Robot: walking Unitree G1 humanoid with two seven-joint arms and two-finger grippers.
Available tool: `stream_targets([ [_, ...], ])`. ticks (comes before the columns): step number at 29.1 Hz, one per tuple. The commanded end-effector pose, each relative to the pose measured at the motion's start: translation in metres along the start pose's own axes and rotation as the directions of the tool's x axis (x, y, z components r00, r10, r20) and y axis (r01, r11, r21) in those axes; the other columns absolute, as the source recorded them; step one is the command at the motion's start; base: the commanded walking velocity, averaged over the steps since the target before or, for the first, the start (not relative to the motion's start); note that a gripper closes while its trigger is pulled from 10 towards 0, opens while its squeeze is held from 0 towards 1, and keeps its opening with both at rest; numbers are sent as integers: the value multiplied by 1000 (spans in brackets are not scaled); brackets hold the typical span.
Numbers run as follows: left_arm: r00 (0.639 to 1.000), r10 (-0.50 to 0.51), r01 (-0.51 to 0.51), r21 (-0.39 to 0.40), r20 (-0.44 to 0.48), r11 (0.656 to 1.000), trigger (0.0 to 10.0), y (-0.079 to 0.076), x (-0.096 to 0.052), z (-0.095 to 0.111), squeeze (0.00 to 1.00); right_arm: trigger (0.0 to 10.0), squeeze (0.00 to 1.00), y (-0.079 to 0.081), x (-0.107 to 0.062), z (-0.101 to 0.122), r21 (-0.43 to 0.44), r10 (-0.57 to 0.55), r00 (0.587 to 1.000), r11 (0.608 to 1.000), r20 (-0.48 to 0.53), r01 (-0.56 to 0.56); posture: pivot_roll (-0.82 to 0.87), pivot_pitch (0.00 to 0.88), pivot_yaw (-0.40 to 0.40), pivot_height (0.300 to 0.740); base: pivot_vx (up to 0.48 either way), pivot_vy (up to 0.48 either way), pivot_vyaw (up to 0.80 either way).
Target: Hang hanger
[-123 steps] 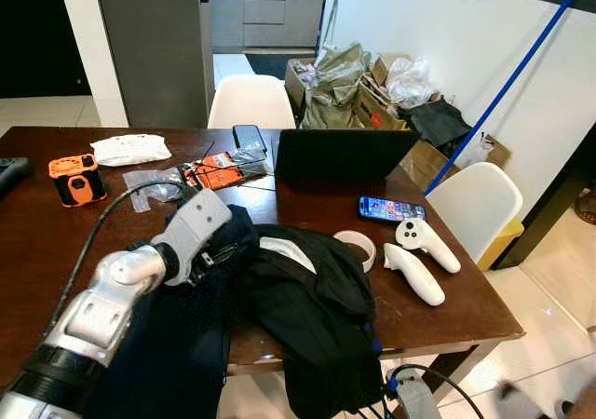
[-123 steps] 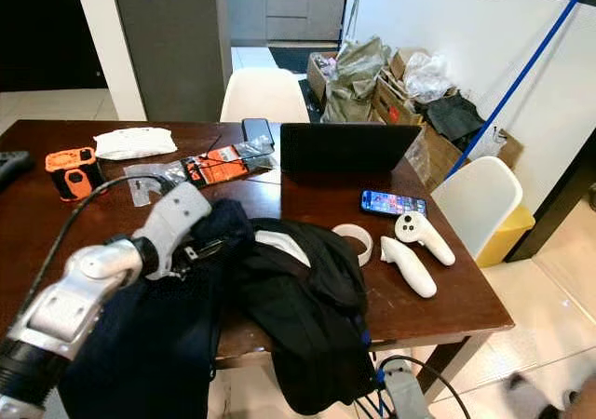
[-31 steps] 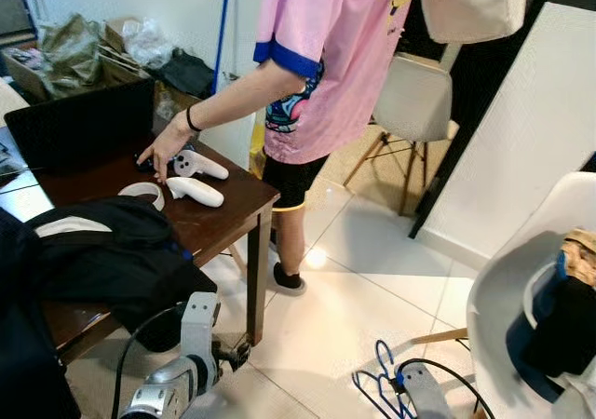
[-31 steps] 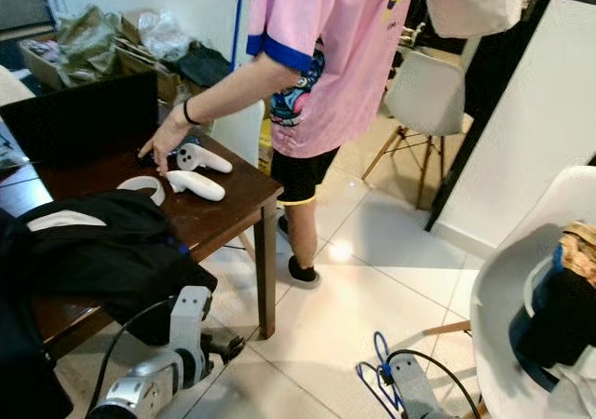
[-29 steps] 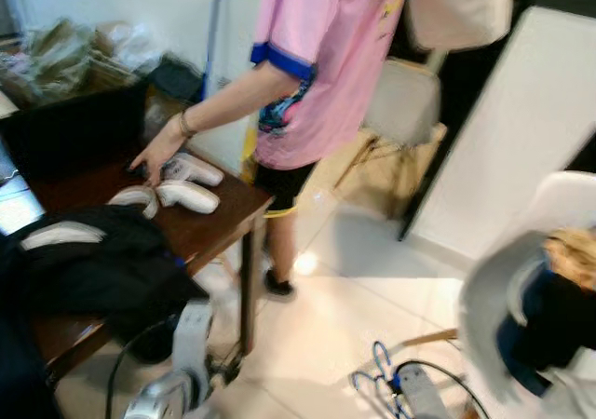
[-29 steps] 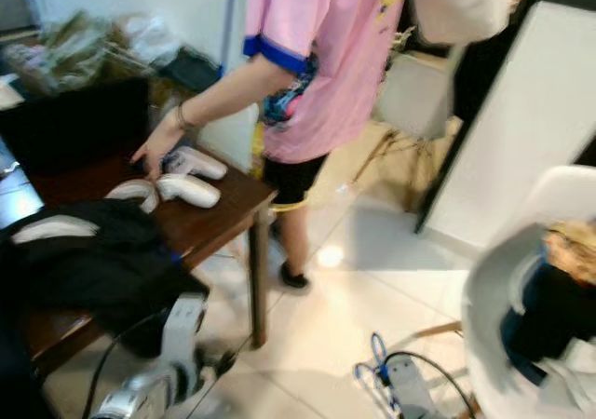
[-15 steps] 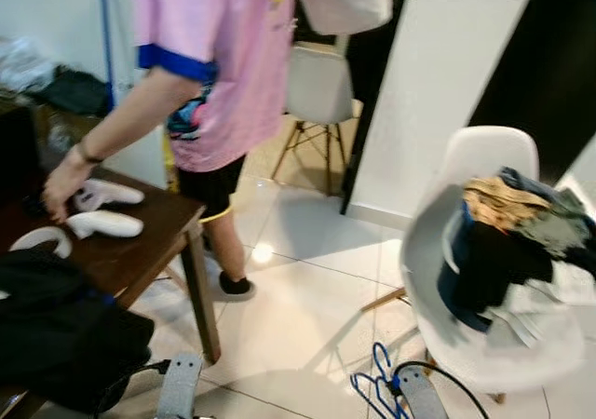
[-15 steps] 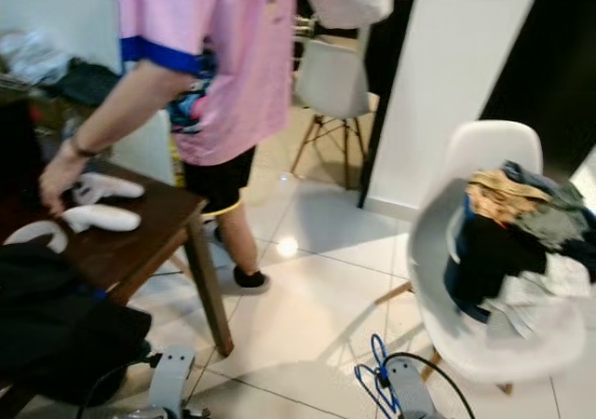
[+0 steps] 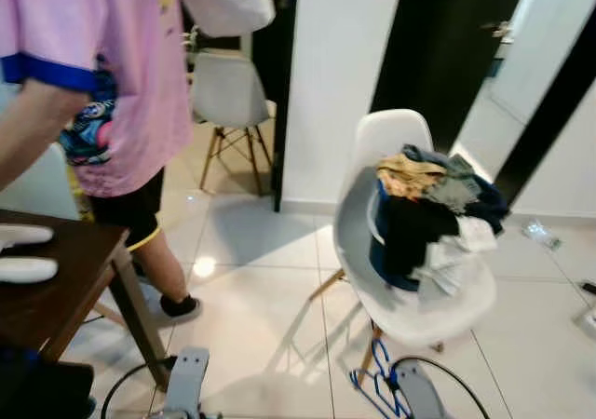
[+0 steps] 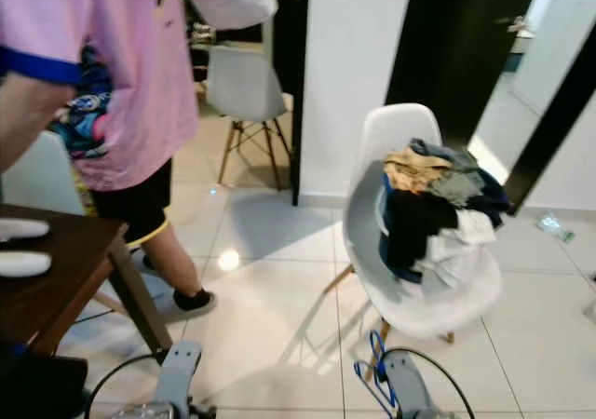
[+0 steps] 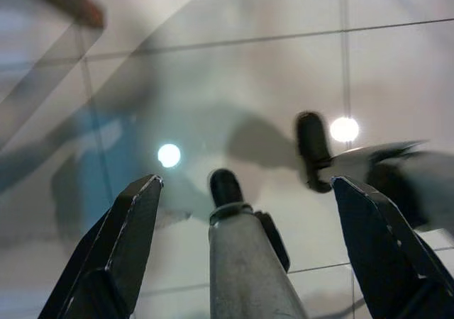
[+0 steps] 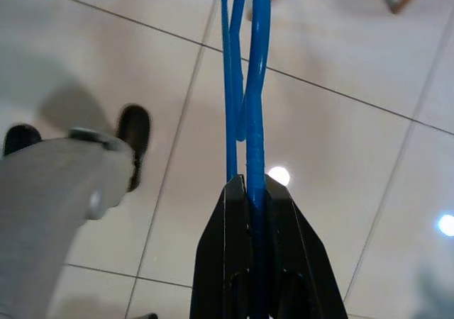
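A blue hanger (image 12: 248, 85) of thin plastic hangs low over the white tiled floor, and my right gripper (image 12: 248, 186) is shut on it. In the eye views the hanger (image 9: 376, 376) shows at the bottom edge, just left of my right arm (image 9: 416, 397). My left arm (image 9: 187, 384) hangs low at the bottom left. Its gripper (image 11: 246, 183) is open with nothing between its fingers, above the floor and my own legs.
A white chair (image 9: 350, 225) heaped with clothes (image 9: 433, 205) stands just ahead on the right. A person in a pink shirt (image 9: 102, 93) stands at the left beside a brown table (image 9: 65, 289) with white controllers (image 9: 23, 270). A second white chair (image 9: 223, 88) is further back.
The camera has swung to the right: table and person have slid to the left edge and the clothes-laden chair has come to the middle. Both arms stay low, the right gripper still holding the hanger.
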State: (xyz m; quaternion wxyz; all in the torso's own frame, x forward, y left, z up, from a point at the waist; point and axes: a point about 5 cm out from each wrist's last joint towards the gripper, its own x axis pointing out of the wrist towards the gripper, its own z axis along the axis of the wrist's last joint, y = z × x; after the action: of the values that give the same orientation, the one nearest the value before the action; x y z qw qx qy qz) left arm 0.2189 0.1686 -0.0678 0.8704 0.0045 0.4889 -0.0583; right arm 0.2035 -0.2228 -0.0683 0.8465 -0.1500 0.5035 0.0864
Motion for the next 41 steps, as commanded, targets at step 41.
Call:
stream_targets([
  [41,988,146,-150,117,45,982,10000,36,-7,11,0,10000,0,-3,0,22,21,-46,996,999,71,45,59,0,-53,740,0,-35,-624],
])
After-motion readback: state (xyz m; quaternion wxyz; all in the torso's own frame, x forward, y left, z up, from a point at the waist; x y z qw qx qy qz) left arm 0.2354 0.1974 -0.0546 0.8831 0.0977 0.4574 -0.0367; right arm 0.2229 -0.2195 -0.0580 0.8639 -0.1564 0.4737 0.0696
